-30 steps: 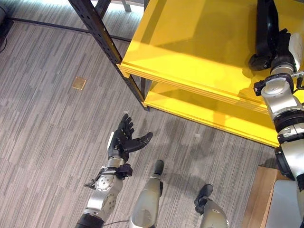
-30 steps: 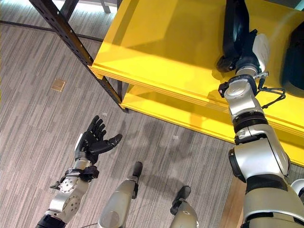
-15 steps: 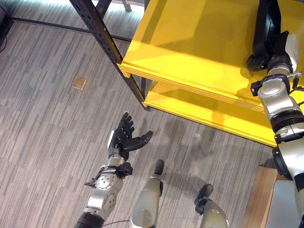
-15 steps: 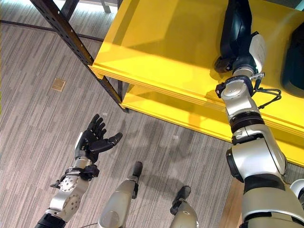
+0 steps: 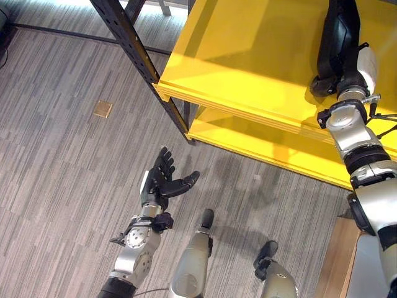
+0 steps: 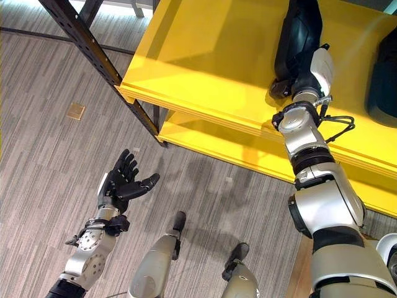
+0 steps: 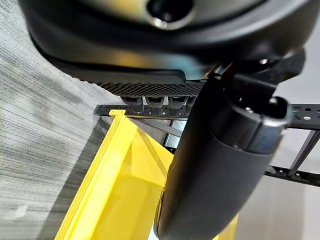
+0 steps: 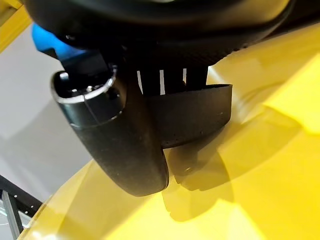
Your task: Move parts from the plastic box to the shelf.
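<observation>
Up on the yellow shelf (image 6: 211, 56) lies a long black part (image 6: 296, 37), its far end cut off; the right hand (image 6: 304, 77) curls round it. Over the floor (image 5: 56, 155), the left hand (image 5: 160, 183) hangs spread and empty.

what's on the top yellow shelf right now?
A long black part, with the right hand on its near end, and another dark part at the right edge. The grip itself is hidden.
</observation>
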